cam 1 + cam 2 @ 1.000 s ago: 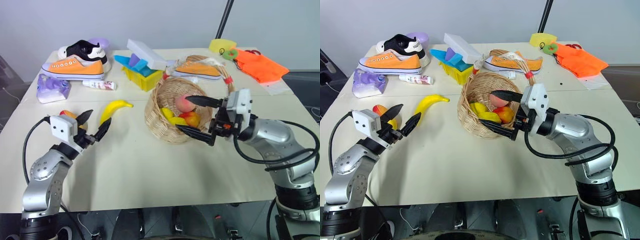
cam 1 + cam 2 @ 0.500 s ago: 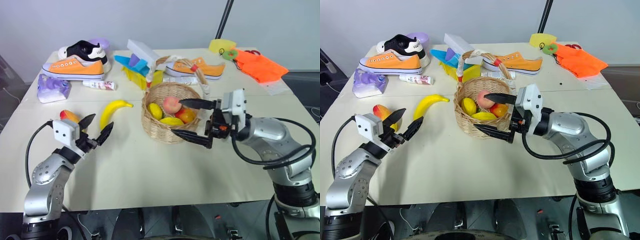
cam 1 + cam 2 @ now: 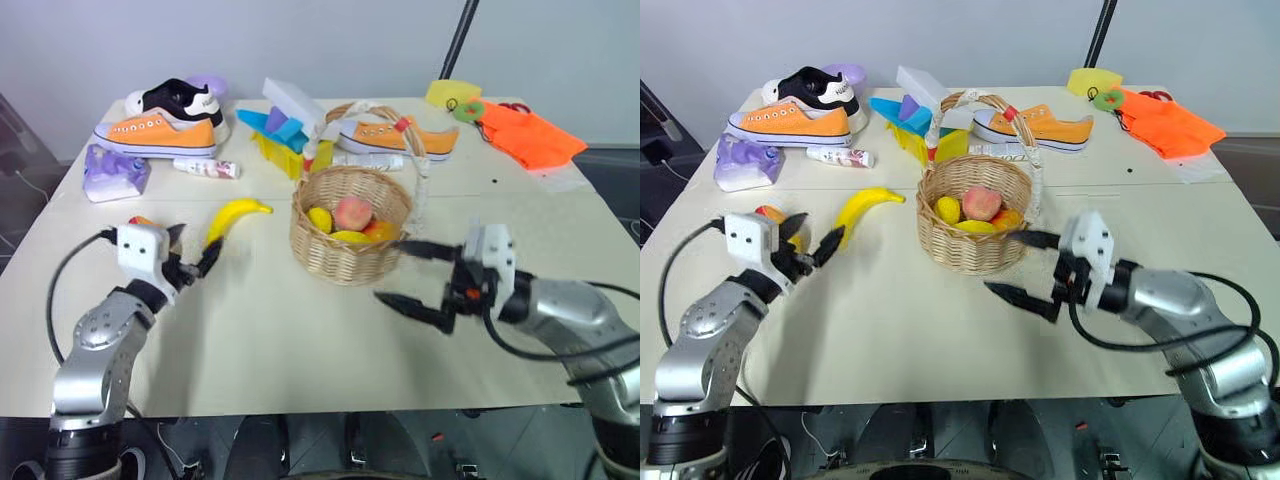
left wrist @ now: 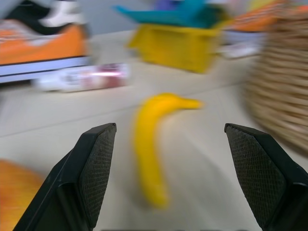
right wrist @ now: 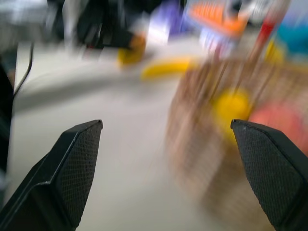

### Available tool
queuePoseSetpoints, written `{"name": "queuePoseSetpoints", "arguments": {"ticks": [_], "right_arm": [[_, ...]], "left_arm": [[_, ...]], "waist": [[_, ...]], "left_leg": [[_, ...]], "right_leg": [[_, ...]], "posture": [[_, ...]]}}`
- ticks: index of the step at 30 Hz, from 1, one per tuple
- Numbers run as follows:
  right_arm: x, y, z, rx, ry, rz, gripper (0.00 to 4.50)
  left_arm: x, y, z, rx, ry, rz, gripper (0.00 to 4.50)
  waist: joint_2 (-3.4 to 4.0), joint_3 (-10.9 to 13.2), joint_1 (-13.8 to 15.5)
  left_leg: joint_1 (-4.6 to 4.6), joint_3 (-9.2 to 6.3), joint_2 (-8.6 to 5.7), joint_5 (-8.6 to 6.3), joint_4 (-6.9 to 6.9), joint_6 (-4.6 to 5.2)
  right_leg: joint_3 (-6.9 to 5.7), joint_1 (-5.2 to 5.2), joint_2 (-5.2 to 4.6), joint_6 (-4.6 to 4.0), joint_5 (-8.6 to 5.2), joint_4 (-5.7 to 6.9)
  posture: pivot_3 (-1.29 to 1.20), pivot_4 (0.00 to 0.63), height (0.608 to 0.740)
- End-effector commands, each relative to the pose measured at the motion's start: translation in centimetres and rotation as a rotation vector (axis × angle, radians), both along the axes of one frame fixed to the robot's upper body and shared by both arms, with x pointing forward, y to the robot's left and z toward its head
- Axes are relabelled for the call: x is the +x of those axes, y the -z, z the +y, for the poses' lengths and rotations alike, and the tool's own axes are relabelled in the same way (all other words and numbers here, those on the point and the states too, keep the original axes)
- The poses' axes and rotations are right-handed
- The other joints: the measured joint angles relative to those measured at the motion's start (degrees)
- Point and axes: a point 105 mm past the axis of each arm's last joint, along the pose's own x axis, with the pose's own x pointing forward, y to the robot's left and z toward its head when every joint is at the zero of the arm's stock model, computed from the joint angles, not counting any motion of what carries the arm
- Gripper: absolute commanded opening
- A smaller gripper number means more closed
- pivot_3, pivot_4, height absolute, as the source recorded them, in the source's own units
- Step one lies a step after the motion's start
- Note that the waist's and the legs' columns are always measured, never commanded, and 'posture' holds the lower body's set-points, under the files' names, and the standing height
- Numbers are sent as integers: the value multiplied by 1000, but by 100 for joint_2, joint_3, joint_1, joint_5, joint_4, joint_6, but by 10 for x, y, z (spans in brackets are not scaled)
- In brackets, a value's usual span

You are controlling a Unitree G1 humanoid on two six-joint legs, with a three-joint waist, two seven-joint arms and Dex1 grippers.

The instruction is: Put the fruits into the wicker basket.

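Both grippers are standing with fingers apart, gripping nothing. The left gripper [image 3: 190, 262] is pointing at the banana [image 3: 229, 218]; the right gripper [image 3: 410, 275] is hovering beside the wicker basket [image 3: 345, 260].

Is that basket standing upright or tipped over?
Upright. The wicker basket sits flat on the table, its handle arching overhead, with the peach resting inside.
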Motion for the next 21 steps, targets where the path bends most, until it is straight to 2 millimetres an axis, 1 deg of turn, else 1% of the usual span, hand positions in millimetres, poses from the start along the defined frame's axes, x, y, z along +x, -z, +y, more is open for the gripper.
{"name": "queuePoseSetpoints", "arguments": {"ticks": [1,3,6,7,9,10,12,13,17,19,21], "right_arm": [[4,-15,-5,-4,55,-101,4449],[9,-15,-2,-1,67,-124,4449],[13,-15,0,4,83,-136,4449],[13,-14,1,2,78,-142,4449],[15,-15,3,2,72,-150,4449],[16,-15,3,0,74,-157,4449],[18,-18,2,19,78,-165,4449],[18,-18,2,28,79,-166,4449],[17,-17,4,26,86,-176,4449],[17,-19,5,33,88,-182,4449],[16,-22,8,38,84,-187,4449]], "left_arm": [[14,-9,4,11,-78,3,3856],[27,-9,7,-21,-124,29,3856],[40,-8,-2,-49,-96,69,3856],[47,-8,-5,-60,-99,92,3856],[58,-7,-5,-101,-127,141,3856],[62,-4,-9,-98,-118,176,3856],[67,-3,-24,-97,-44,223,3856],[68,-3,-28,-94,-22,233,3856],[72,9,-33,-39,16,290,3856],[73,12,-34,-22,25,305,3856],[75,11,-31,9,2,293,3856]], "waist": [[-6,2,-17],[-9,2,-14],[-12,4,-1],[-13,4,1],[-21,8,19],[-25,11,25],[-29,13,19],[-29,13,17],[-29,13,-1],[-30,14,7],[-30,14,11]], "left_leg": [[2,2,-3,0,3,0],[5,2,-2,0,5,0],[3,1,-3,0,2,0],[2,0,-3,0,1,0],[1,0,-5,0,-1,0],[0,-1,-6,0,-1,0],[-1,-2,-8,1,0,-1],[-1,-2,-9,1,-1,-1],[0,-1,-10,1,-1,-1],[1,-2,-7,2,0,-2],[2,-3,-7,3,0,-4]], "right_leg": [[0,1,3,0,0,0],[0,3,7,0,0,1],[-1,1,13,14,7,2],[-1,0,15,15,8,2],[-1,0,15,17,9,5],[-3,0,16,18,10,4],[-4,1,16,18,10,4],[-4,1,14,19,10,3],[-3,1,14,21,12,4],[-4,0,17,22,12,7],[-4,0,17,21,12,8]], "posture": [[0,150,740],[0,150,740],[0,150,740],[0,150,740],[0,150,740],[0,150,740],[0,150,740],[0,150,740],[0,150,740],[0,150,740],[0,150,740]]}}
